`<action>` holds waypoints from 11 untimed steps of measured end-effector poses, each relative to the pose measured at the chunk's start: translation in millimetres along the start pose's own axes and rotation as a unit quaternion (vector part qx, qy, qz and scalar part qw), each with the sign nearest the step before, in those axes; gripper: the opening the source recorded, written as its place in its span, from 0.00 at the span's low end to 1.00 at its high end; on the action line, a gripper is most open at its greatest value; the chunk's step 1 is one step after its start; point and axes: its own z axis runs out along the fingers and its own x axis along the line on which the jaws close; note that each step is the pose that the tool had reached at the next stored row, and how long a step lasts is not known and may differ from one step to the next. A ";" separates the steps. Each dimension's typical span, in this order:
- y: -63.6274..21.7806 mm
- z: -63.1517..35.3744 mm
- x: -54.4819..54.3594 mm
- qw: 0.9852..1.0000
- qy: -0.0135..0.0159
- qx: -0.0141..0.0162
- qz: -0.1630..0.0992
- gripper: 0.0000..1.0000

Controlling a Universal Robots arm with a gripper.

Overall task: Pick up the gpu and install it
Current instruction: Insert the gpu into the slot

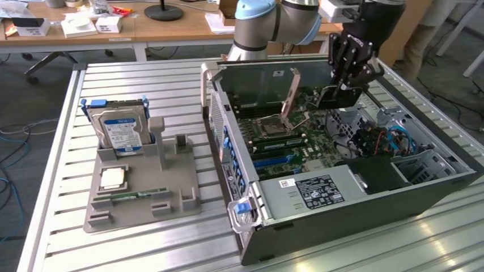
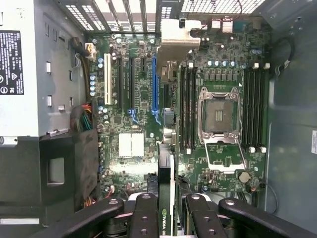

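- At the exterior view's left, a grey holder (image 1: pixel 178 207) sits on the slatted metal bench (image 1: pixel 151 79).
- A silver hard drive (image 1: pixel 119 127) with a blue label stands upright at the far end of the holder. A small green memory stick (image 1: pixel 140 195) lies flat near its near edge.
- To the right of the holder is the open computer case (image 1: pixel 355 226). It lies on its side, so the green motherboard (image 1: pixel 280 136) faces up.
- The robot arm (image 1: pixel 264 20) reaches over the far side of the case.
- The jaws are clenched on the gpu (image 1: pixel 338 97), one on each flat face of the dark card.
- The gpu hangs straight down from the jaws. It is over the far right part of the motherboard, and it does not seem to touch the board.
- In the wrist view the gpu (image 2: pixel 166 198) is seen from its thin edge, running away from the jaws. Its silver bracket (image 2: pixel 181 39) is at the end next to the case wall with the vent slits.
- The card's long side runs the same way as the long blue slot (image 2: pixel 154 84) on the motherboard (image 2: pixel 133 99).
- The blue slot lies just beside the line of the card. The card looks a little off to one side of the slot, toward the processor socket (image 2: pixel 218 116), not right over it.
- So the gpu is between the jaws and the board, turned the right way, but not yet in the slot.
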 end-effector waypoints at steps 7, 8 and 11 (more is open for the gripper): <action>2.2 9.0 0.2 1.000 0.000 0.000 0.002 0.26; 2.5 10.3 0.3 1.000 0.000 0.000 0.003 0.26; 3.2 13.8 0.4 1.000 0.000 0.000 0.003 0.26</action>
